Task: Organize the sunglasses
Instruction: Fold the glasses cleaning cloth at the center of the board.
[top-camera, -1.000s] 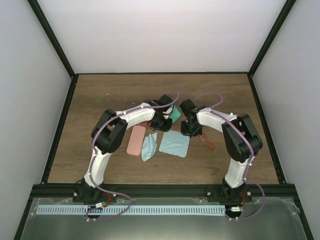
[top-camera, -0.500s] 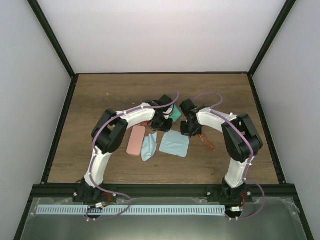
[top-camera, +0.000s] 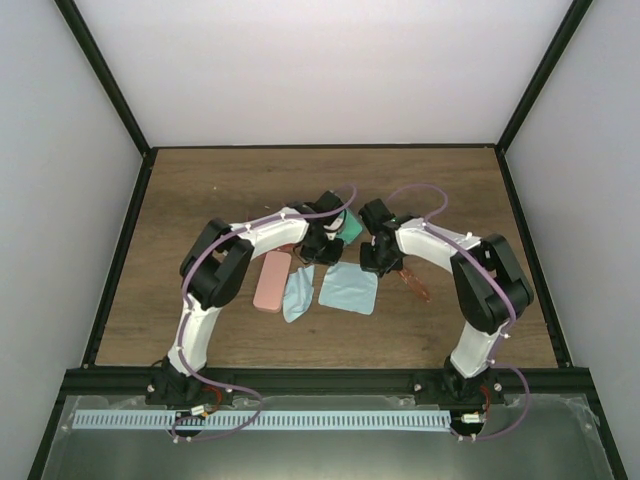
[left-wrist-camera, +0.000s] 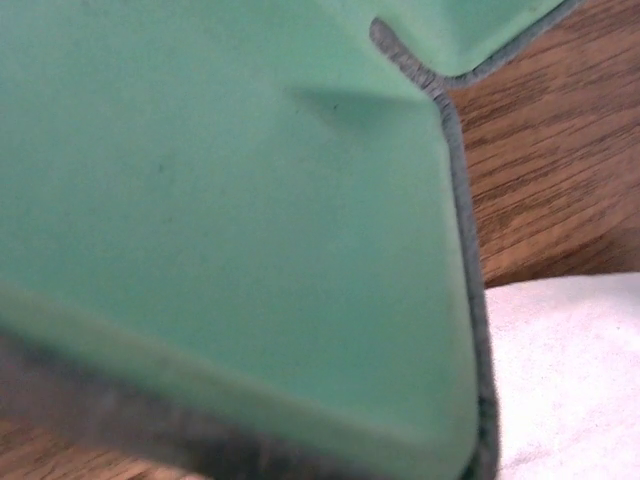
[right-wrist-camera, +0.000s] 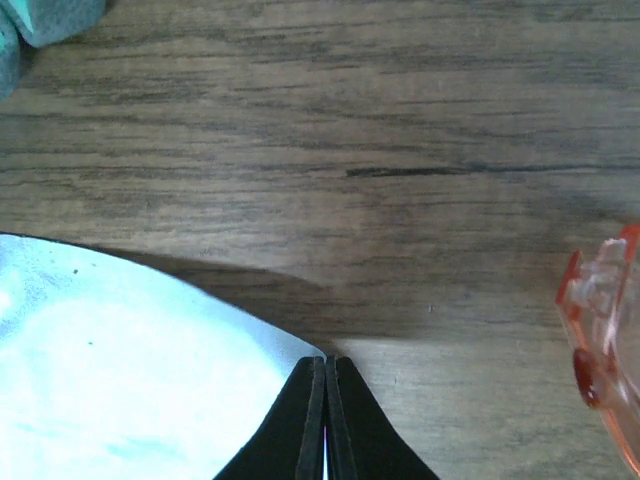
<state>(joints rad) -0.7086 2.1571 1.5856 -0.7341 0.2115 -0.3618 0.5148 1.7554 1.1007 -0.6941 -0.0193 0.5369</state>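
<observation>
- Spanning the middle of the top view, the wooden table (top-camera: 200, 200) carries everything, bunched at centre frame.
- Both arms curve inward from the bottom edge. The left arm (top-camera: 215, 268) ends at the centre, and the right arm (top-camera: 487, 285) has let its elbow sag a little toward the lower right since a second ago.
- The flat cloth (top-camera: 348, 288) lies just below centre, spread out and light blue.
- The green case (left-wrist-camera: 220, 200) fills nearly all of the left wrist view, pressed close to that camera.
- The pink case (top-camera: 272, 282) sits left of centre, with the crumpled cloth (top-camera: 297, 293) just beside it.
- The sunglasses (top-camera: 413, 283), the orange-red pair, lie loose on the wood right of centre, near the flat cloth and gripped by nothing. A second pair I cannot make out.
- The left gripper (top-camera: 326, 243) has just closed to its narrowest. Its fingers stay out of its own view, so I cannot tell whether it pinches the green case.
- The right gripper (right-wrist-camera: 325, 365) has also just closed, pads together at the bottom centre of its view, tips meeting the flat cloth's corner. Whether fabric is caught between them is unclear.
- Judging from this, both hands have just committed to case and cloth. The glasses themselves are not yet handled, so the task looks early.
</observation>
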